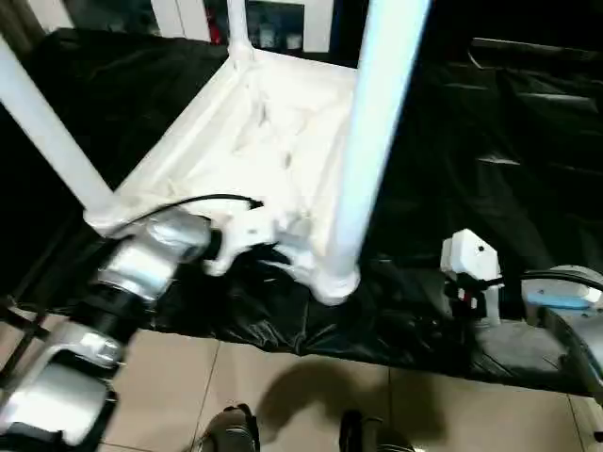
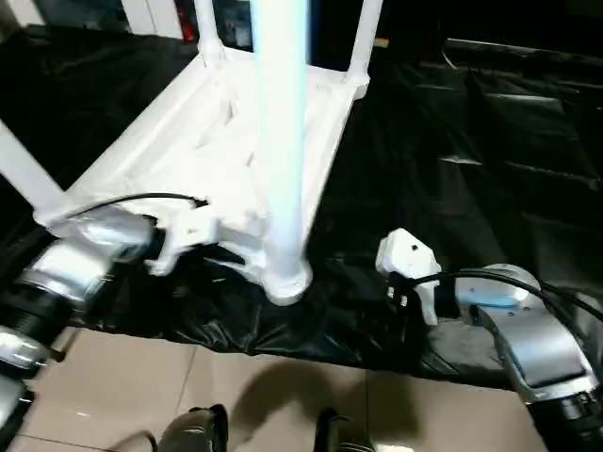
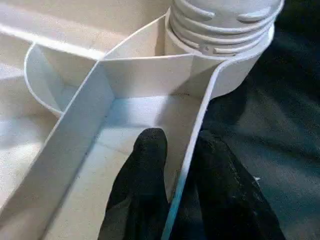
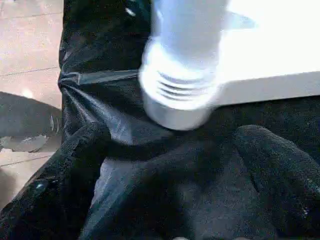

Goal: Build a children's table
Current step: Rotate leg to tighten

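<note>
The children's table [image 1: 254,132] lies upside down on a black sheet, ribbed underside up. White tube legs rise from its corners, one at the near corner [image 1: 363,141] and one at the left [image 1: 47,132]. My left gripper [image 3: 180,140] is shut on the thin rim wall [image 3: 200,110] of the tabletop, one finger inside and one outside, just beside the near corner socket [image 3: 220,30]. My right gripper [image 4: 175,132] stands open low over the sheet, facing the threaded base of that near leg [image 4: 180,85], with nothing between its fingers [image 4: 270,155].
The black sheet [image 1: 490,160] covers the floor under and to the right of the table. Beige tiles [image 1: 283,395] lie at the near side, with my feet [image 1: 226,433] at the bottom edge. A white cabinet [image 1: 283,19] stands behind the table.
</note>
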{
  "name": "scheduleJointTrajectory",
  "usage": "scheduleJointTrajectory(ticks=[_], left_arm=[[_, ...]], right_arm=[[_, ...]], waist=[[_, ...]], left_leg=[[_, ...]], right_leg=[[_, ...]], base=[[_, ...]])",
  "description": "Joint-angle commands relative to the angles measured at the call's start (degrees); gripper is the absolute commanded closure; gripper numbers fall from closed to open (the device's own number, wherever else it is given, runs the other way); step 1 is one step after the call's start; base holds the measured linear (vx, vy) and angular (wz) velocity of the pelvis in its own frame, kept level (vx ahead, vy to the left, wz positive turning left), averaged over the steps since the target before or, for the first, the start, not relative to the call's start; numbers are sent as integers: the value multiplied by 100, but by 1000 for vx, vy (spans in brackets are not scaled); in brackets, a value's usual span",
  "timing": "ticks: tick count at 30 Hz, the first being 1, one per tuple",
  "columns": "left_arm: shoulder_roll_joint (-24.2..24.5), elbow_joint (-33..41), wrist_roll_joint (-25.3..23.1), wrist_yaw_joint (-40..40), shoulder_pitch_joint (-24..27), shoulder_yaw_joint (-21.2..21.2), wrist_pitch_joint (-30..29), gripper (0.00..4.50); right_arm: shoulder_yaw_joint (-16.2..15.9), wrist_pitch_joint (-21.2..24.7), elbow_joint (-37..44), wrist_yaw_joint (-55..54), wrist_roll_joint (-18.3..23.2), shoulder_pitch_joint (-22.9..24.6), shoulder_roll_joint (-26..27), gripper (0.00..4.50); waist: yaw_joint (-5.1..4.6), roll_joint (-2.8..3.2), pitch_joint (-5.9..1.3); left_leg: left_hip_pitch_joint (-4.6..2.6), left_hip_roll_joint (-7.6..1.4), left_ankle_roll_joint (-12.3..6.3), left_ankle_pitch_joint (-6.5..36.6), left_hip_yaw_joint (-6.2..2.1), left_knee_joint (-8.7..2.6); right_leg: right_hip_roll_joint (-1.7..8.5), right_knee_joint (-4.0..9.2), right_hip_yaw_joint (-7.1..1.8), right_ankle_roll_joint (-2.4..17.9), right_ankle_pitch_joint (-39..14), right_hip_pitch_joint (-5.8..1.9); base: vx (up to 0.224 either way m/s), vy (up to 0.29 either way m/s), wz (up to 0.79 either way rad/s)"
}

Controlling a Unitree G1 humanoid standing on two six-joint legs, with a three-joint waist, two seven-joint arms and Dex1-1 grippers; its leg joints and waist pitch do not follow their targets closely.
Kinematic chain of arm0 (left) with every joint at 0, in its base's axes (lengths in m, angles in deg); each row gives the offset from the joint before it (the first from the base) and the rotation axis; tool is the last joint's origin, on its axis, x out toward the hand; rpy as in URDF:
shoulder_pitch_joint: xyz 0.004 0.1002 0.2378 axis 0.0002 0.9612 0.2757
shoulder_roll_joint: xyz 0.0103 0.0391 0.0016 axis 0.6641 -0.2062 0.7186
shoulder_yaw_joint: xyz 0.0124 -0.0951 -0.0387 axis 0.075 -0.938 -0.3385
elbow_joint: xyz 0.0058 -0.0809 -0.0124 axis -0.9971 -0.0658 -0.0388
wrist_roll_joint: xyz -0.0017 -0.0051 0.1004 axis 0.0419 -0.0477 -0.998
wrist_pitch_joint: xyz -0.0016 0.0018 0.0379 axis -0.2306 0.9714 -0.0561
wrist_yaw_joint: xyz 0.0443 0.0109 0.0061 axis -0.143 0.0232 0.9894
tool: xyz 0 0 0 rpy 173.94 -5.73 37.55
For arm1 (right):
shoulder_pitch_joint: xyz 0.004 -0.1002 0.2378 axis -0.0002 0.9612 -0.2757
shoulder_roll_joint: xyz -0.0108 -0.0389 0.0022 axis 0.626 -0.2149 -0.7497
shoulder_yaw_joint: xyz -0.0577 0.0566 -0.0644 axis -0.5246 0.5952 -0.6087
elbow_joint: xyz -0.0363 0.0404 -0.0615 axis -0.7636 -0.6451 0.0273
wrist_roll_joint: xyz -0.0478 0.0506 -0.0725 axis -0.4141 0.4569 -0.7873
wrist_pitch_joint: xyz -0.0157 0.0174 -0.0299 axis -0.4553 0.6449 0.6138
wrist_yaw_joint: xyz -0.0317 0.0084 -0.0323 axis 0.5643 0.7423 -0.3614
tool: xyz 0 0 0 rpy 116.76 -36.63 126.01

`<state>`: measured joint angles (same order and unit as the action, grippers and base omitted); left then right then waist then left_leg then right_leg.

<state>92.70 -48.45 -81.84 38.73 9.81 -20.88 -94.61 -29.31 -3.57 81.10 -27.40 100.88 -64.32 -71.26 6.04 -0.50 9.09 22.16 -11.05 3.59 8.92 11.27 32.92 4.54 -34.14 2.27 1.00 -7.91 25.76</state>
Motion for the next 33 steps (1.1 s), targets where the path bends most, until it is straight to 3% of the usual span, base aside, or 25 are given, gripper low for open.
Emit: scheduleJointTrajectory(ticks=[1, 5, 7, 12, 13, 16, 18, 27, 33], left_arm=[[-71, 19, -52, -582, 213, -169, -365, 377], [-416, 830, -121, -1184, 654, -307, -1148, 377], [-489, 1091, -143, -1261, 787, -297, -1323, 378], [-630, 1433, -159, -1551, 1010, -233, -1193, 378], [-682, 1458, -5, -1490, 1022, -290, -1196, 343], [-583, 1539, 61, -1221, 998, -315, -1088, 343], [-555, 1618, 67, -1175, 1005, -351, -1131, 301], [-226, 1267, 69, -775, 736, -309, -638, 297], [-196, 1169, 321, -360, 503, -364, -636, 297]], right_arm=[[-32, -50, -30, -32, -34, -19, -11, 0], [-43, -51, -18, -64, -38, -14, 2, 0], [-41, -49, -14, -70, -45, -10, 10, 0], [-51, -55, -26, -81, -69, -5, 26, 0], [-56, -56, -32, -76, -66, -12, 24, 0], [-72, -67, -62, -66, -67, -39, 26, 0], [-85, -76, -88, -73, -73, -57, 37, 0], [-50, -96, -83, -80, -93, -40, 46, 0], [-24, -116, -72, -80, -88, -1, 3, 0]], waist=[[13, -61, -477], [-91, -86, -475], [-100, -85, -486], [-96, -96, -486], [-97, -93, -487], [-90, -101, -492], [-85, -87, -507], [-59, -44, -555], [-46, -29, -571]], left_leg=[[-38, -156, -367, 1259, -110, -327], [8, -126, -414, 1192, -130, -323], [-27, -136, -464, 1138, -111, -311], [-37, -136, -612, 1162, -98, -308], [-41, -136, -610, 1171, -99, -312], [-50, -135, -628, 1170, -98, -313], [-50, -140, -630, 1133, -96, -309], [-53, -129, -628, 1047, -93, -294], [-57, -140, -545, 1085, -94, -287]], right_leg=[[328, 389, -192, 1177, -1795, -443], [313, 429, -169, 949, -2148, -455], [306, 440, -186, 956, -2115, -421], [270, 451, -174, 952, -2081, -385], [272, 457, -173, 928, -2124, -381], [273, 460, -176, 915, -2124, -370], [275, 445, -178, 952, -2007, -373], [270, 415, -174, 1043, -1704, -395], [288, 381, -179, 1169, -1588, -414]], base=[[0, 0, 0], [0, 0, 0], [0, 0, 0], [0, 0, 0], [0, 0, 0], [0, 0, 0], [0, 0, 0], [0, 0, 0], [0, 0, 0]])
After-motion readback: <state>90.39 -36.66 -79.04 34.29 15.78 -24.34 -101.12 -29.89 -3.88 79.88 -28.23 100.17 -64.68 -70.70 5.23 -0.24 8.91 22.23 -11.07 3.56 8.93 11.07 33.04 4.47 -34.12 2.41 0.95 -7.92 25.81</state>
